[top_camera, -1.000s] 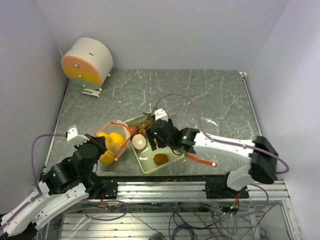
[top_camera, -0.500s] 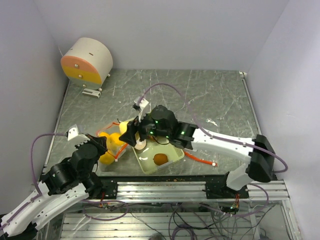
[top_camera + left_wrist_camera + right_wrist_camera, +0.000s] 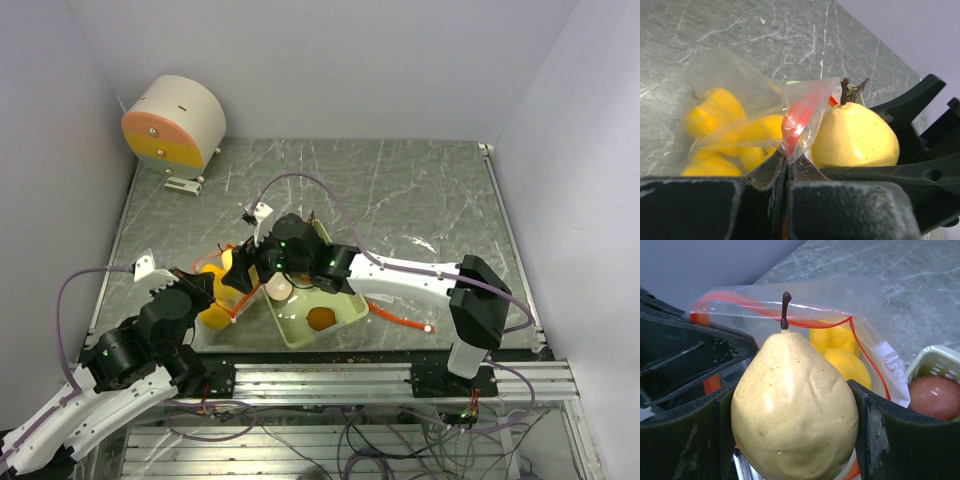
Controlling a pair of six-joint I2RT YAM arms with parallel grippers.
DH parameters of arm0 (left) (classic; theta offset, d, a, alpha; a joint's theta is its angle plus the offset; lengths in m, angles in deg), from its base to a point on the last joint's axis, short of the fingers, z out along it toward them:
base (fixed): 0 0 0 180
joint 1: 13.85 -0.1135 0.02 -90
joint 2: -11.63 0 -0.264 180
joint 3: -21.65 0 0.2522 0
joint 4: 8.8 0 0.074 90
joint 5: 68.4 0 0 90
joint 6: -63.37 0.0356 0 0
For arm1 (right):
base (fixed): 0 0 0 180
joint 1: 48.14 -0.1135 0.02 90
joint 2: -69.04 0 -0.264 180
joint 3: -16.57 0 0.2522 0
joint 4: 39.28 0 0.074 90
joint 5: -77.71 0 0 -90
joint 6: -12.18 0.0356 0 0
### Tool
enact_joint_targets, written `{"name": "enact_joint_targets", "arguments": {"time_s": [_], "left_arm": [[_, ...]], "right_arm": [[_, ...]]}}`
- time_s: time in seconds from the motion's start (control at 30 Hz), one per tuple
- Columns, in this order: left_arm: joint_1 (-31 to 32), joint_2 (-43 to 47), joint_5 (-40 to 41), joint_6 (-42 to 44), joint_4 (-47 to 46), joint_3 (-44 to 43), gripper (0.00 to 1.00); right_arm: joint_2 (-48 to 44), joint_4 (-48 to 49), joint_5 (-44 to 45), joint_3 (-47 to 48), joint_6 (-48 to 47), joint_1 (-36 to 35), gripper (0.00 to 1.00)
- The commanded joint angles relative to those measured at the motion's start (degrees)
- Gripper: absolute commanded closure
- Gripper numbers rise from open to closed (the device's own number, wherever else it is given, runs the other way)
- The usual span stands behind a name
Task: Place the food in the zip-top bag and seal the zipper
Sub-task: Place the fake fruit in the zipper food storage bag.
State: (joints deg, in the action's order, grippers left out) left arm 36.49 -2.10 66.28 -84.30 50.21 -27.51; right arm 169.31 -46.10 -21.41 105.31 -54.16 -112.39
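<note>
1. The right fingers (image 3: 880,440) clamp a speckled pale yellow pear (image 3: 795,410) from both sides, with its stem pointing away from the wrist.
2. Just beyond the pear gapes the clear plastic zip-top bag (image 3: 865,305), a red zipper strip framing its mouth.
3. The left fingers (image 3: 840,210) are pressed together on the bag's red-edged rim and hold it up, with the pear just beside them.
4. Yellow-orange round fruits (image 3: 715,117) lie inside the bag, beyond the left fingers.
5. A reddish apple (image 3: 935,395) sits in the pale green plastic tray (image 3: 935,357), off to the side of the right fingers, on the grey marbled desk (image 3: 420,190).
</note>
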Motion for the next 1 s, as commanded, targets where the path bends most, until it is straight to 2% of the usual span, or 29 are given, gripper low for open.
{"name": "enact_joint_targets", "arguments": {"time_s": [0.0,0.07,0.1,0.43,0.67,0.8,0.97], "left_arm": [[-0.32,-0.34,-0.75,0.88,-3.31,-0.17,0.93],[-0.25,-0.45,-1.11,0.81,-3.94,0.12,0.93],[-0.27,-0.53,-1.23,0.76,-4.09,0.17,0.93],[-0.30,-0.06,-0.83,-0.51,-3.29,1.25,0.93],[-0.28,-0.47,-0.77,-0.78,-2.98,1.29,0.93],[-0.28,-0.19,-0.82,-0.61,-3.32,1.33,0.93],[-0.30,-0.12,-0.78,-0.65,-3.16,1.30,0.93]], "right_arm": [[1.68,0.04,1.67,2.10,1.07,-0.13,0.17],[2.01,-0.31,2.47,2.37,1.19,-0.17,0.01],[2.11,-0.76,2.76,2.58,0.99,-0.20,0.00],[-2.68,-4.60,5.62,2.44,-1.09,-0.18,0.00],[-9.41,-7.51,11.75,-1.78,-0.08,-0.18,0.00],[-10.18,-13.30,16.76,-1.93,2.22,0.18,0.00],[-9.20,-18.56,18.91,-2.08,6.35,1.71,0.10]]}}
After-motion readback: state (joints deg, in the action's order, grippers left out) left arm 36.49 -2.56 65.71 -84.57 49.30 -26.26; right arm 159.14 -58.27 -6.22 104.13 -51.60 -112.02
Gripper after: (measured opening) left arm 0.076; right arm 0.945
